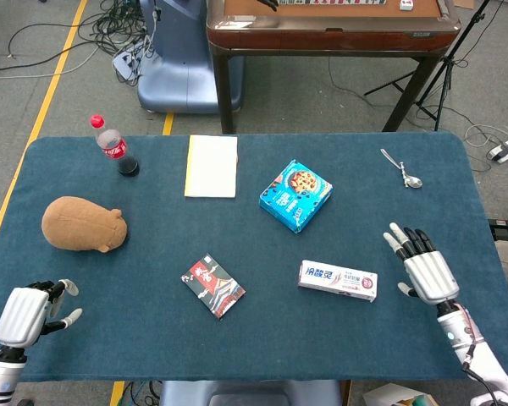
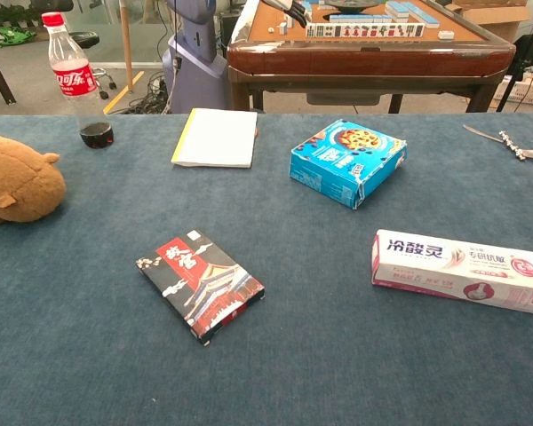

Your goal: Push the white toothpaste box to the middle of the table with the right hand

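The white toothpaste box (image 2: 459, 272) at about four o'clock on the counter carries large blue Chinese characters reading 冷酸灵 at its left end; smaller print further along it is too fine to read. The cola bottle (image 2: 69, 74) at ten o'clock has a red label with white Chinese script, 可口可乐. The dark red-and-black card box (image 2: 201, 285) near six o'clock bears white brush characters that cannot be made out. The blue biscuit box (image 2: 347, 161) shows no readable lettering.

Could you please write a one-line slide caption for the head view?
Right hand, fingers apart, hovers right of the white toothpaste box, not touching it; left hand waits at the table's near-left corner.
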You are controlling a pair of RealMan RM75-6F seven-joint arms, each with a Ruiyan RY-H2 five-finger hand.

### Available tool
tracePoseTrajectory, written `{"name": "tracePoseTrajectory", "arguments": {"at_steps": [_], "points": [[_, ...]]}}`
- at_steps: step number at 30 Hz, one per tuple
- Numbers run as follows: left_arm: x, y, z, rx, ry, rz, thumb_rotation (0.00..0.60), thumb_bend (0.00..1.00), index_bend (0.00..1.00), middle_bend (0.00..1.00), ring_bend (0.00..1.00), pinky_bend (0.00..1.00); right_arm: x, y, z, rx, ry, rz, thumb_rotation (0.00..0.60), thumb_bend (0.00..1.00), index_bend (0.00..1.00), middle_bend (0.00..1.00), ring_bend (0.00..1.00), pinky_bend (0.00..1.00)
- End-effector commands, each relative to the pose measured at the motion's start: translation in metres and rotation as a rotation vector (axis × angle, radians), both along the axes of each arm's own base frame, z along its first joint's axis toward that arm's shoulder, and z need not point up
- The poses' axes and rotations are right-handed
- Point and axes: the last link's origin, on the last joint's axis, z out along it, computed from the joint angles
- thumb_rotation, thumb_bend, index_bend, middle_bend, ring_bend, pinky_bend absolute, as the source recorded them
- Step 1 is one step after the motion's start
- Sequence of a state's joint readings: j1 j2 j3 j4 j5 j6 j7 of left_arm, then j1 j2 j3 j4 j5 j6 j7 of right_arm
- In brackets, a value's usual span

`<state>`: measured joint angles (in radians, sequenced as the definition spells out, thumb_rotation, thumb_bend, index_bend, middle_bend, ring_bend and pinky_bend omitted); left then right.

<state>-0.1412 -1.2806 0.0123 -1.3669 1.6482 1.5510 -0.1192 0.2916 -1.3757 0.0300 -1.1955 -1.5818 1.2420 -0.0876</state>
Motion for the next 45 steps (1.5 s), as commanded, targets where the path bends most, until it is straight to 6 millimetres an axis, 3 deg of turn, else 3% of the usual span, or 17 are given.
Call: {"name": "tracePoseTrajectory", "arguments": {"at_steps": [1,13,27,45], "points": [[0.000,0.000,0.000,0.000,-0.001,0.000,0.600,0.18,0.53,0.83,0.63,0.64,0.000,-0.002,-0.008,0.020,0.009,0.006,0.600,0.00,0.00,0.00,0.00,0.09],[0.000,0.000,0.000,-0.003,-0.002,0.004,0.600,0.18,0.53,0.83,0.63,0.64,0.000,-0.004,-0.026,0.054,0.030,0.022,0.600,0.00,0.00,0.00,0.00,0.08],[-0.001,0.000,0.001,0.000,-0.006,0.008,0.600,0.18,0.53,0.83,0.63,0.64,0.014,0.000,-0.049,0.094,-0.001,0.080,0.600,0.00,0.00,0.00,0.00,0.07],[-0.003,0.001,0.004,0.011,-0.008,0.020,0.600,0.18,0.53,0.83,0.63,0.64,0.048,-0.001,-0.070,0.131,-0.037,0.183,0.600,0.00,0.00,0.00,0.00,0.07]]}}
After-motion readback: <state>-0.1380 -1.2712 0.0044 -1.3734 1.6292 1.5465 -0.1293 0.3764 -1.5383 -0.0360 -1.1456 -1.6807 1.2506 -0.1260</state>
